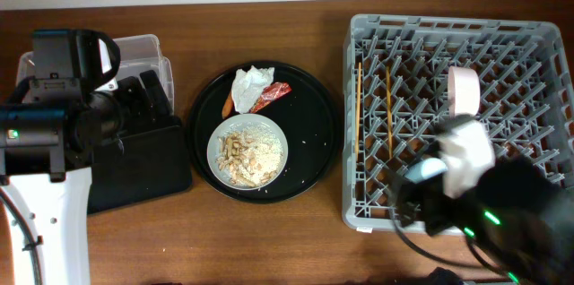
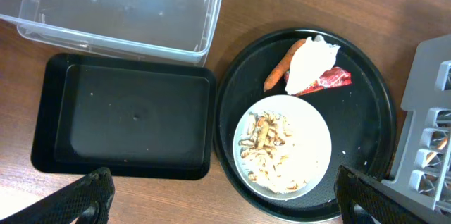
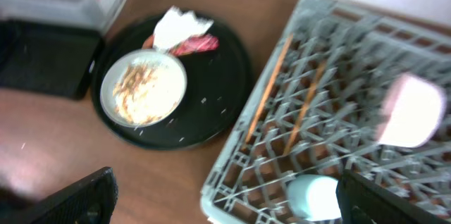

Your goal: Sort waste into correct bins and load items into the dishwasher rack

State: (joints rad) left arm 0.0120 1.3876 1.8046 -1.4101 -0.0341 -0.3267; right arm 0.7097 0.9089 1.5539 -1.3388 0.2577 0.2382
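Overhead, table: brown wood, with everything else on it.
Overhead, rack: big grey crate at the right.
Overhead, chopsticks: two, lying side by side in the rack's left part, a little apart.
Overhead, pink bowl: standing on edge among the pegs, right of the chopsticks.
Overhead, blue cup: in the rack's near part, right at the right arm, which partly covers it.
Overhead, round tray: black, between the rack and the bins.
Overhead, plate: white, on the near-left part of the round tray, holding pale food scraps.
Overhead, tissue: crumpled, on the round tray behind the plate, between the red wrapper and the orange piece.
Overhead, clear tub: far left, partly under the left arm.
Overhead, flat black tray: just in front of the tub.
Left wrist, left gripper: fingers spread wide and holding nothing, high over the table.
Left wrist, bins: the tub sits above the flat black tray in the picture, edges nearly touching, and neither has waste in it.
Left wrist, waste: the tissue lies over the inner ends of the orange piece and the wrapper, and the scraps are heaped on the plate.
Right wrist, right gripper: fingers wide apart and holding nothing, above the rack's near corner. This view is blurred.
Right wrist, loaded items: the cup shows between the fingers near the right one, the bowl at the right, the chopsticks across the grid.
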